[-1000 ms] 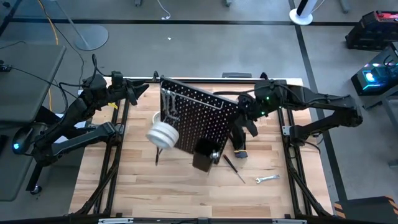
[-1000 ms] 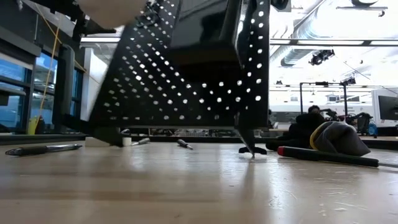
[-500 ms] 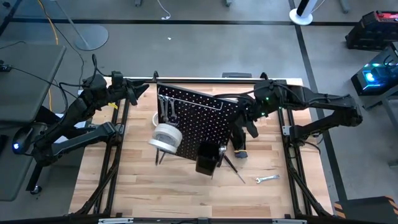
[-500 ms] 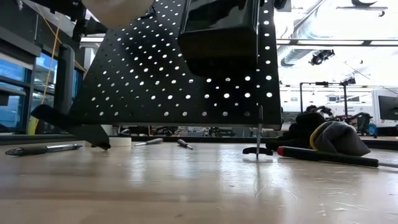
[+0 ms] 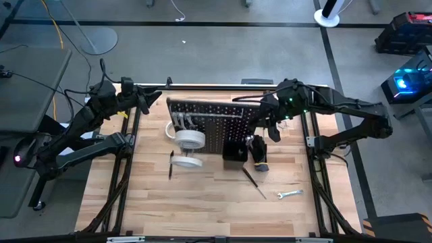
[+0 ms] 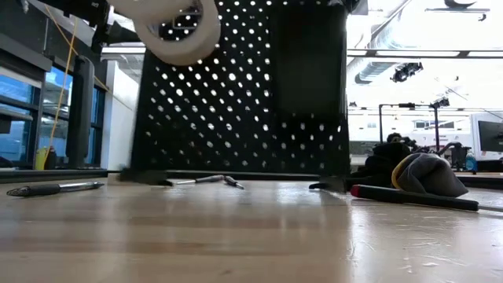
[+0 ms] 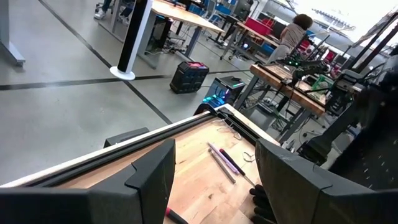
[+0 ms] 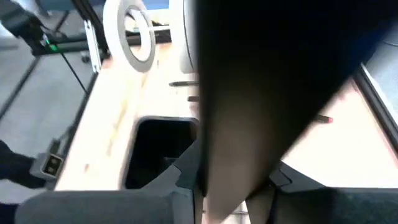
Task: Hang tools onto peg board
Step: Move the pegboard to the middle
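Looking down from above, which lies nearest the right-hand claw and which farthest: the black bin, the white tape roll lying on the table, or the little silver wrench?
From the right gripper, at the peg board's right edge:
1. Black bin, just below it on the board.
2. Silver wrench, near the table's front right.
3. White tape roll, past the board's left half.

Around my wooden table (image 5: 202, 196) the floor (image 5: 223, 54) was grey with dark lines. A white fan base (image 5: 327, 17) stood at one o'clock. A glowing blue box (image 5: 403, 84) sat at three o'clock. Big windows (image 6: 16, 118) were at nine o'clock.
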You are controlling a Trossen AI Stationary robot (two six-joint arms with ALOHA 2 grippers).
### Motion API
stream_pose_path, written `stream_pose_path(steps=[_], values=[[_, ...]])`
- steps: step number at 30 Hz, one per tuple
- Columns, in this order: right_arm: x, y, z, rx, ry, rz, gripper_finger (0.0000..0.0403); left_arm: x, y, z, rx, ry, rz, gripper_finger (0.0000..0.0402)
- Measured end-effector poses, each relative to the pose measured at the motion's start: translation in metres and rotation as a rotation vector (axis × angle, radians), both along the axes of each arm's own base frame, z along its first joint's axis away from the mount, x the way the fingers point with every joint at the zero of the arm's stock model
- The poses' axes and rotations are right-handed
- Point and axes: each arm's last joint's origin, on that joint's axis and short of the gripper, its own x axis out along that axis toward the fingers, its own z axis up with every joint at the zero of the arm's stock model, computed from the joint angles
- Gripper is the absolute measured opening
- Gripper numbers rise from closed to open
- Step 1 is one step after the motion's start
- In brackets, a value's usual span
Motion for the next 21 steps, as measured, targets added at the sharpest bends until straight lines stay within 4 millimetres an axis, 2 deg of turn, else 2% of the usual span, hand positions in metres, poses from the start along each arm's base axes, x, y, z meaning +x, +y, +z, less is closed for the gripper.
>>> stream_pose_path(steps=[8,21], values=[[-0.0013,0.0003,-0.0005,-0.027,0.014,0.025,0.0071,0.0000,0.0001,-0.0002,-0.023,-0.013,0.007,0.0214],[-0.0018,0.0001,-0.0016,-0.019,0.028,0.008,0.0096,-0.0001,0.0002,-0.0002,-0.037,-0.023,0.015,0.0214]])
